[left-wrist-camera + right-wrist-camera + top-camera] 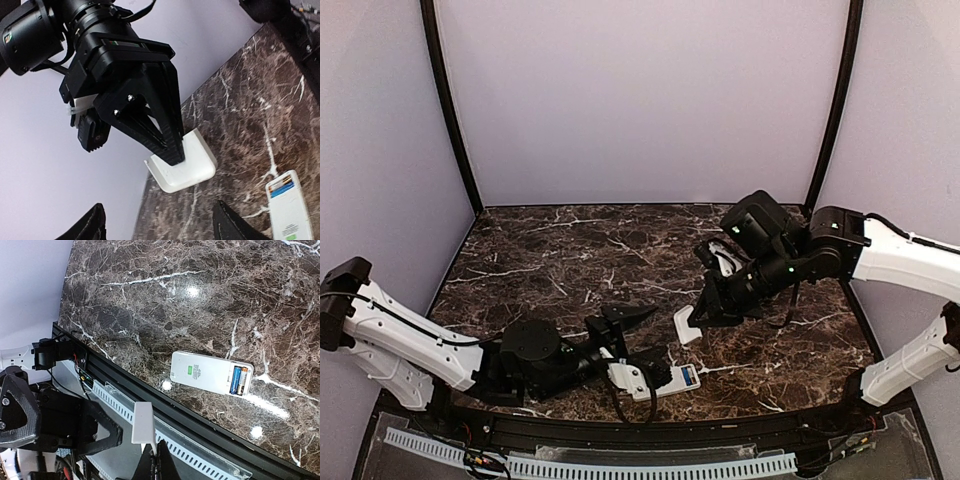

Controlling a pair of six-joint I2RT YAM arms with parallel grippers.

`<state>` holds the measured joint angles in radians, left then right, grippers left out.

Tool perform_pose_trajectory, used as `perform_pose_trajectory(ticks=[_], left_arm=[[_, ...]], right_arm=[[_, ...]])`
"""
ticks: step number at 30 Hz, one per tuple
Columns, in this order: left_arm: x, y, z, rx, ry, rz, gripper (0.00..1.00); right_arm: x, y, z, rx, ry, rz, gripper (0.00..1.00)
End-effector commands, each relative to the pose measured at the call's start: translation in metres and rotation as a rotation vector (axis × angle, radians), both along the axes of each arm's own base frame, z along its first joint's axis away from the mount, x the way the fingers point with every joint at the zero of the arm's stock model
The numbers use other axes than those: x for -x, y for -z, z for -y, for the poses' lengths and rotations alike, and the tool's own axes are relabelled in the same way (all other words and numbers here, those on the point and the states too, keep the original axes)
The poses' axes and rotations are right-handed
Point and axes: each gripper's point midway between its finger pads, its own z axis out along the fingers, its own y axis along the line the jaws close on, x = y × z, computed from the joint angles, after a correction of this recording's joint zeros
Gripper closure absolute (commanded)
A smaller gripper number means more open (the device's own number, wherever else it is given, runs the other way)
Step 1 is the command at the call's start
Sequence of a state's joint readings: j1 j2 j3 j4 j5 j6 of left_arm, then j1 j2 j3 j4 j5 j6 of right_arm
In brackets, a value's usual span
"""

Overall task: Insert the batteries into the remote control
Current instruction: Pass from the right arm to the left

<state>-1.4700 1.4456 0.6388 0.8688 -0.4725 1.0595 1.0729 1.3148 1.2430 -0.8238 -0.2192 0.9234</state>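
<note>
Both batteries [239, 381] sit side by side in the open bay at one end of the remote [205, 372], so what is left, as I read it, is the cover [192, 167]. Your right hand [174, 156] is clamped shut on that cover, pinching it near one edge with the piece tilted. With so little held, the cover can pivot between the fingers or slip out the moment it meets resistance.

The remote lies back-up on the counter [200, 290], below and to the side of the right hand, near the counter's front edge. Nothing holds it. Your left hand [157, 210] stands wide with nothing in it, and the remote is well below it.

- If you press the cover on while the remote is loose, the remote will probably skate across the glossy stone, perhaps off the front edge.
- If the cover comes down skewed, its lip can catch a battery and lever it out of the bay.
- If you lower the left hand carelessly, you can knock the remote round and lose the alignment.
- The two hands work close together here, so watch for their fingers clashing.
</note>
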Motion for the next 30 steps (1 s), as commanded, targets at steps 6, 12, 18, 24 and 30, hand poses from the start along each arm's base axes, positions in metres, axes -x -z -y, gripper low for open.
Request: perform_pose_trajectory(ticks=[6,12,18,24,30], left_arm=[[0.026,-0.008,-0.009,0.181,0.13,-0.479,0.34],[0.022,-0.011,0.002,0.117,0.102,-0.456,0.38],[0.022,-0.015,0.01,0.1,0.109,-0.387,0.39],[0.008,-0.001,0.029,0.047,0.042,-0.337,0.36],[0.011,-0.002,0.041,0.067,0.065,-0.371,0.56]], right_arm=[[-0.006,-0.006,0.01,0.012,0.025,0.052,1.0],[-0.009,-0.01,0.009,-0.008,0.041,0.067,1.0],[-0.015,-0.008,0.012,0.0,0.077,0.083,1.0],[-0.021,-0.007,0.007,-0.018,0.098,0.096,1.0],[-0.021,-0.006,0.002,-0.029,0.093,0.092,1.0]])
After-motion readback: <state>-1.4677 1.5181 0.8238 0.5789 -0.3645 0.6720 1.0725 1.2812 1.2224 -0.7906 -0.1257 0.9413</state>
